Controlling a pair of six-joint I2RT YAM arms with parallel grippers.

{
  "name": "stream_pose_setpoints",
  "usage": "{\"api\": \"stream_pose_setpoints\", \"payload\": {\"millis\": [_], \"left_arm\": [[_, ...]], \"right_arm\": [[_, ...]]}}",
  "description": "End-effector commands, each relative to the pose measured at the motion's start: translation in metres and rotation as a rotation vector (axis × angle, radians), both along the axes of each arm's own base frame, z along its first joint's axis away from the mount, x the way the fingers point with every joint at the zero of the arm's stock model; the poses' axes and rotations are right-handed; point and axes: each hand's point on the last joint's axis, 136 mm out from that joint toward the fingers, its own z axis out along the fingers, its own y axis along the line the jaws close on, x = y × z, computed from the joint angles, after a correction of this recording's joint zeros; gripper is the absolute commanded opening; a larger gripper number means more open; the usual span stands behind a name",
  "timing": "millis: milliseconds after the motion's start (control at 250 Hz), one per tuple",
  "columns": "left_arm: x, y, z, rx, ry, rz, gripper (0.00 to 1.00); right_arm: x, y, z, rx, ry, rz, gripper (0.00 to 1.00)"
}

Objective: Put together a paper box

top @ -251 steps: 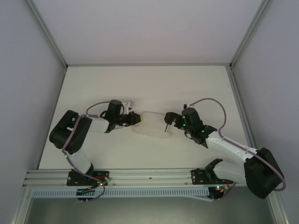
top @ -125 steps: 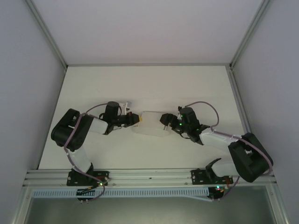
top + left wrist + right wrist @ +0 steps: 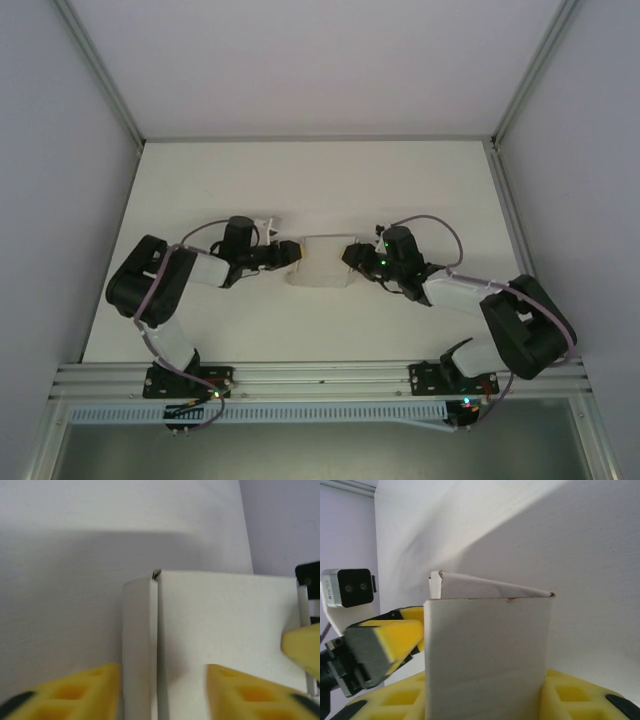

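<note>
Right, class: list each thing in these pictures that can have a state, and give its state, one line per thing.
paper box: folded up into a box shape, set between the two grippers.
left gripper: fingers straddle one end of the paper box; cannot tell whether it grips.
right gripper: part open around the opposite end of the paper box.

I read the small, creased paper box as plain unprinted white, barely distinct from the matt white tabletop. The jaws' foam pads are bright yellow with dark tips. The left arm and right arm are black with white links, with green lights glowing on the right one.
</note>
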Motion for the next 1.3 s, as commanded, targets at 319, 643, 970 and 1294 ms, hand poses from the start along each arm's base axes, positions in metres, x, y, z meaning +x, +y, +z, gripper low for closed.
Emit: {"api": "stream_pose_setpoints", "payload": {"millis": [319,643,970,1294], "left_arm": [[-0.044,-0.023,0.147,0.386,-0.987,-0.378,1.00],[-0.073,-0.058,0.121,0.662,-1.124,-0.535,1.00],[-0.052,-0.050,0.114,0.962,-1.238,-0.412,1.00],[-0.046,-0.045,0.119,1.003,-1.289,-0.366,0.69]], "right_arm": [[-0.003,-0.026,0.069,0.061,0.163,-0.043,0.45],[-0.008,-0.024,0.110,0.221,0.292,-0.025,0.35],[-0.015,-0.026,0.114,0.359,0.466,-0.051,0.31],[-0.024,-0.024,0.110,0.398,0.548,-0.025,0.32]]}}
